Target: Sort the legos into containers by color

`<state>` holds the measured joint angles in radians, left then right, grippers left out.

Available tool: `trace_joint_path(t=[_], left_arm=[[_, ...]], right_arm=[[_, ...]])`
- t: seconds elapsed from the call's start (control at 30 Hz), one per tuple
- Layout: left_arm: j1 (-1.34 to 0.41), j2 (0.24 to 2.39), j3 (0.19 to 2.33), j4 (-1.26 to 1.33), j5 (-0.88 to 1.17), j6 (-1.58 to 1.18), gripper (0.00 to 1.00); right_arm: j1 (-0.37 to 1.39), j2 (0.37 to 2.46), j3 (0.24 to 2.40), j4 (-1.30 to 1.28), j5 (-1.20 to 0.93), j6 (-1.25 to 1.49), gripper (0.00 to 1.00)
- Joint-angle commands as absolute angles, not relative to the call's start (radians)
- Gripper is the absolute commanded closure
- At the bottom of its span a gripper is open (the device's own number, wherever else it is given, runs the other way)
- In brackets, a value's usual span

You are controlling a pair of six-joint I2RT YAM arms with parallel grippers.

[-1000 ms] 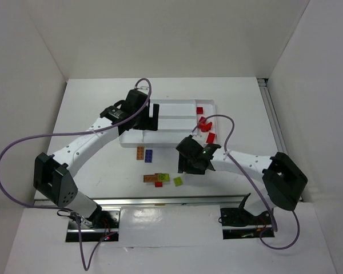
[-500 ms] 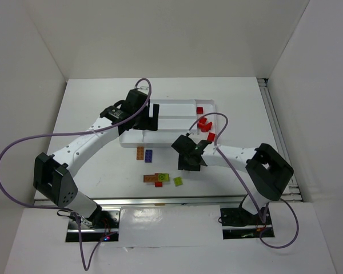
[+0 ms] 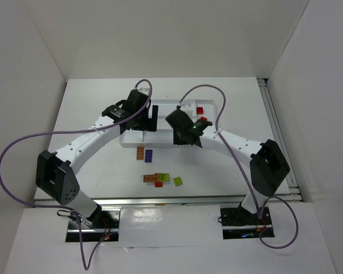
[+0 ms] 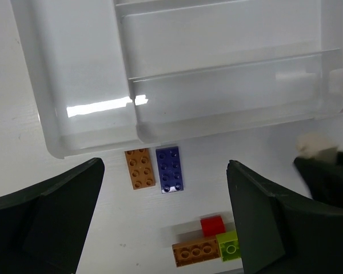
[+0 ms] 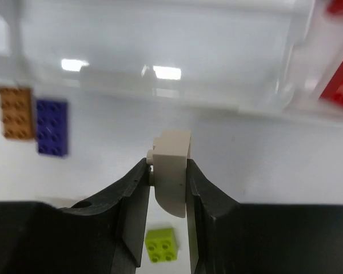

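Holding cream brick pinched in right gripper, newly closed and swung up to tray near wall (left gripper gaping over tray's left end); drop-off likely next.

The white table in front of me carries a shallow white compartment tray, lying flat. Just beside the tray's near rim, two plates lie studs up on the tabletop: an orange-brown plate and a blue-purple plate, side by side and slightly apart. Farther from the tray, towards me, sits a tight cluster: a second orange-brown plate, a red brick and a lime brick. A lone lime brick lies near the cluster's right side, apart from it.
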<state>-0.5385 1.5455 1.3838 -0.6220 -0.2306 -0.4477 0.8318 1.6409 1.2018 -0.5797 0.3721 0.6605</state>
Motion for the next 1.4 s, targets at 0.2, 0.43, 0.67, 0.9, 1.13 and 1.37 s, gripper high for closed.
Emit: trace_joint_path(t=[0.2, 0.43, 0.67, 0.9, 1.13, 1.37], left_arm=[[-0.466, 1.491, 1.309, -0.719, -0.293, -0.558, 0.0], [-0.445, 1.401, 1.201, -0.7, -0.203, -0.569, 0.0], [-0.456, 1.371, 1.155, -0.699, -0.169, -0.569, 0.0], [-0.492, 1.371, 1.086, -0.681, -0.158, -0.612, 0.05], [-0.529, 1.401, 0.973, -0.601, -0.222, -0.741, 0.17], [-0.529, 1.501, 0.939, -0.511, -0.27, -0.773, 0.21]], right_arm=[[0.598, 1.882, 1.567, -0.413, 0.371, 0.39, 0.82], [0.517, 2.103, 1.776, -0.345, 0.364, 0.38, 0.82], [0.506, 2.25, 1.934, -0.342, 0.367, 0.391, 0.4], [0.546, 1.965, 1.677, -0.293, 0.42, 0.4, 0.4], [0.508, 1.623, 1.33, -0.281, 0.42, 0.434, 0.42], [0.471, 1.537, 1.226, -0.342, 0.43, 0.434, 0.43]])
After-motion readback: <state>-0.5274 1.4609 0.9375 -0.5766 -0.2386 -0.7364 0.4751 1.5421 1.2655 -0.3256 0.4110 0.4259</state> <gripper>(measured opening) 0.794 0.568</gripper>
